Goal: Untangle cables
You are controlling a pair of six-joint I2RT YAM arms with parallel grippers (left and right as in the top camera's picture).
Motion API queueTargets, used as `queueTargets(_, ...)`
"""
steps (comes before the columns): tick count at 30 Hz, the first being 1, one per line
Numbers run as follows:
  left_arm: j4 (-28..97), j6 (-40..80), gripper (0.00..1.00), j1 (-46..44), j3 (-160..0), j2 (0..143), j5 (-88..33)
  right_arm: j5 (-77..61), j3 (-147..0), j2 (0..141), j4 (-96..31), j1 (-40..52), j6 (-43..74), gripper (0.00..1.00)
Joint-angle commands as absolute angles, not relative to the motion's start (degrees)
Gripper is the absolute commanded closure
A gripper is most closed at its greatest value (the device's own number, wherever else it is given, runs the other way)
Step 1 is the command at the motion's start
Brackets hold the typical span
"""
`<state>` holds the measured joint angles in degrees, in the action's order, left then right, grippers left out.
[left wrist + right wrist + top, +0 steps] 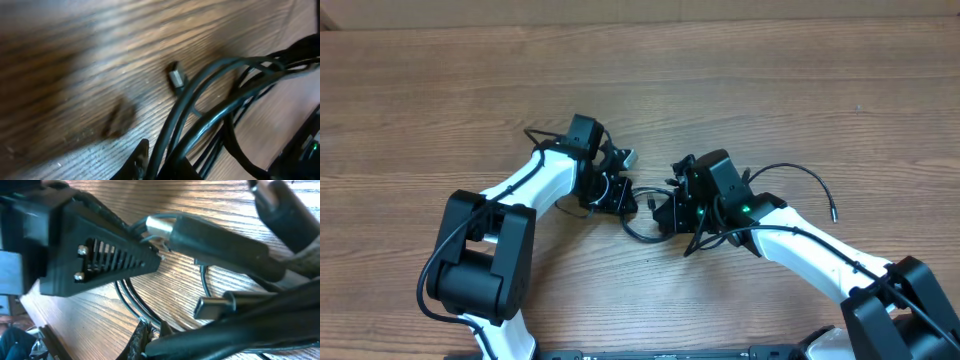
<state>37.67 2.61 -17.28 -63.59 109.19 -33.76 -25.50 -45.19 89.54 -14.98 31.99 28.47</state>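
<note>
From overhead, the cables (638, 230) hang as a small knot above the table (770, 80), exactly between the left gripper (617, 195) and the right gripper (665, 210). The knot is stretched across from one gripper to the other, and one loop sags toward the robot's bases. One free strand (810, 180) runs away behind the right arm, so that end is much nearer to the right side. Both grippers are at the knot, and neither is clearly nearer to it.

In the left wrist view, the cables (200, 100) pass between the two fingers and go up to the right. A small plug tip (175, 77) rests on the wood beside them. I cannot tell here whether these jaws are released or pinching a strand.

In the right wrist view, the jaws are clenched. The cables (240, 325) come out right at the fingertip (142, 337) and seem to be pinched there. A flat plug (215, 306) and a silvery plug (160, 225) lie ahead, near a slotted black part (100, 260) of the other arm. In my judgement, pulling apart along this left-to-right line is what the next move depends on.
</note>
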Motion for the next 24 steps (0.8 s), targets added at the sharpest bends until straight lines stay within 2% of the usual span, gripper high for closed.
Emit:
queueTargets(1, 36.53, 8.08, 0.86, -17.45, -61.32, 109.54, -33.65, -23.97, -44.29, 89.6, -14.87, 33.06, 28.73, 0.96)
queueTargets(11, 35.18, 11.97, 0.84, -17.96, -60.14, 109.54, -31.88, -19.16, -44.18, 89.62, -15.25, 35.05, 28.82, 0.96)
queueTargets(17, 34.11, 12.47, 0.83, -19.35, -60.14, 109.54, -30.83, -12.45, -43.97, 89.71, -15.07, 35.05, 35.62, 0.96)
queueTargets(24, 32.27, 12.49, 0.81, -21.63, -60.14, 109.54, -29.39, -11.99, -42.7, 89.71, -11.68, 35.05, 36.03, 0.96)
